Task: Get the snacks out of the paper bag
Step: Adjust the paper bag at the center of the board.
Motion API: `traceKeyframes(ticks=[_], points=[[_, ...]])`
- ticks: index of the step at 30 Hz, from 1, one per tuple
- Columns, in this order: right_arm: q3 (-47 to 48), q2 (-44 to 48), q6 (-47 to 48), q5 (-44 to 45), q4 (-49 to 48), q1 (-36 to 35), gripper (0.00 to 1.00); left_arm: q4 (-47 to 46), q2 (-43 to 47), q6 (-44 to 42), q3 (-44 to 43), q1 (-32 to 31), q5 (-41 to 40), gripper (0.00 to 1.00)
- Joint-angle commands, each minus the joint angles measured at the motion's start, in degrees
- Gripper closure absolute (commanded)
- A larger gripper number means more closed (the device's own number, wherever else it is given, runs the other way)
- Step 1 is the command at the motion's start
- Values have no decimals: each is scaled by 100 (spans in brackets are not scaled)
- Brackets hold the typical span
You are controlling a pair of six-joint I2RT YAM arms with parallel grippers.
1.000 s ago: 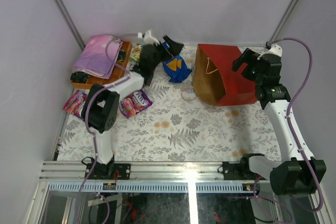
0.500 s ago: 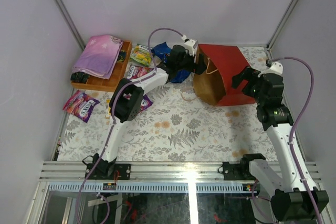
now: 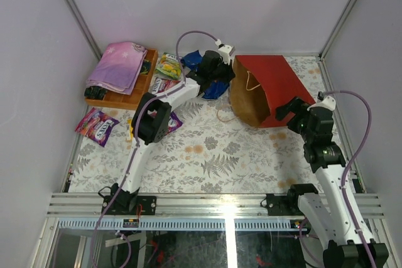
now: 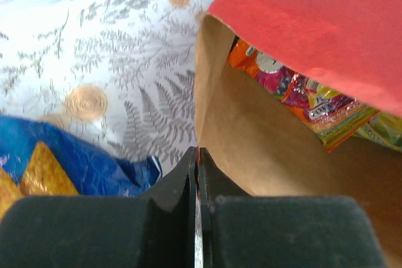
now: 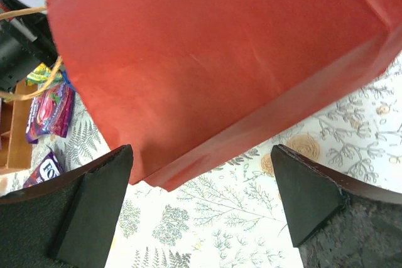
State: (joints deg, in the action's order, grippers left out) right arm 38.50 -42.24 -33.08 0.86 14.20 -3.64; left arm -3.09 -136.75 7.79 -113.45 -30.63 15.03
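Observation:
The red paper bag (image 3: 273, 86) lies on its side, brown mouth (image 4: 270, 155) facing left. My left gripper (image 3: 230, 75) (image 4: 198, 154) is shut on the mouth's far rim, a sliver of red paper between its tips. Inside the bag lie an orange-pink packet (image 4: 295, 89) and a green-yellow one (image 4: 384, 128). The dark-blue chip bag (image 3: 217, 90) (image 4: 69, 167) lies on the cloth just left of the mouth. My right gripper (image 3: 284, 109) (image 5: 201, 155) stands open at the bag's lower right corner (image 5: 169, 177), touching nothing.
Purple packets (image 3: 97, 127) (image 3: 171, 121) (image 5: 50, 108) and a green-yellow one (image 3: 169, 65) lie on the floral tablecloth at the left. A wooden tray (image 3: 129, 100) holds a folded pink-purple cloth (image 3: 119, 66). The bag's twisted handle (image 3: 251, 83) hangs by its mouth. Walls close in behind.
My left arm swung right from the chip bag to the paper bag's mouth and shut on its rim. My right arm drew back toward the near edge.

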Motion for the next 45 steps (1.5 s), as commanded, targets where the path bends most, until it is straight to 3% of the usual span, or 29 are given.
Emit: traceKeyframes(ticks=[1, 7, 14, 20, 25, 28, 33, 41, 45], points=[[-327, 444, -792, 533, -408, -3, 1, -364, 673, 149, 653, -63, -321, 100], [-343, 663, -1622, 1326, -381, 161, 1, -1183, 1503, 425, 2116, -222, -934, 100], [-280, -124, -2615, 1367, 9, 339, 1, -1762, 2252, 818, 3325, -381, -1816, 100], [-598, -477, -2765, 986, -731, 720, 1, -2316, 2650, 1216, 4236, -593, -2309, 100], [-745, -996, -2712, 245, -1873, 1078, 10, -2654, 2714, 1546, 4720, -875, -2893, 100], [-603, -1557, -2549, -129, -2389, 1169, 20, -2838, 2706, 1745, 4877, -1081, -3209, 100], [-135, -2733, -2318, -988, -3131, 1326, 29, -3068, 2550, 2001, 4941, -1483, -3488, 100], [1287, -4293, -1776, -2204, -3777, 1734, 32, -3193, 2396, 2298, 4906, -1845, -3714, 100], [2501, -5471, -1687, -3005, -3958, 1813, 32, -2769, 2043, 2240, 4282, -1871, -3722, 100]])
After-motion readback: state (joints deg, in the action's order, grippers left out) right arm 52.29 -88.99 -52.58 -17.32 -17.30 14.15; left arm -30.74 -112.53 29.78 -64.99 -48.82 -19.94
